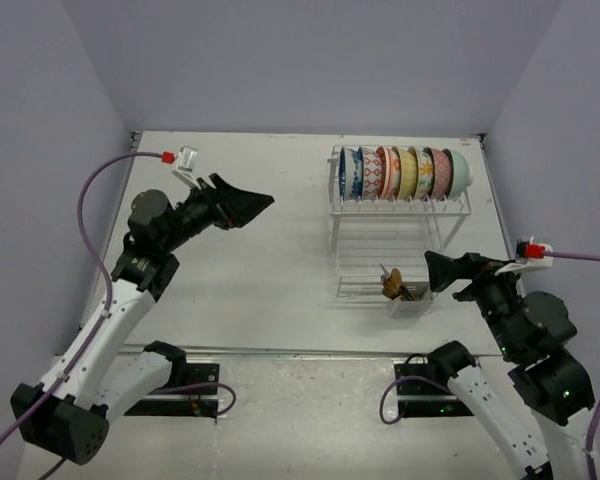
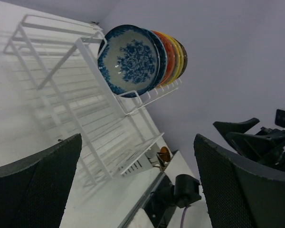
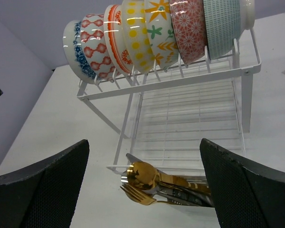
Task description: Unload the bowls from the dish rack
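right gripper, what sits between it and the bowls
The gold cutlery and the lower wire shelf of the dish rack; the right wrist view shows it.

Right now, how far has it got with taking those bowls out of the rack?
Done: nothing yet, by the look of it. Every bowl in view stands in the row of bowls on the upper tier of the dish rack. In hand: nothing. The left tool and the right tool are both open, empty and apart from the rack. Left: the whole unloading.
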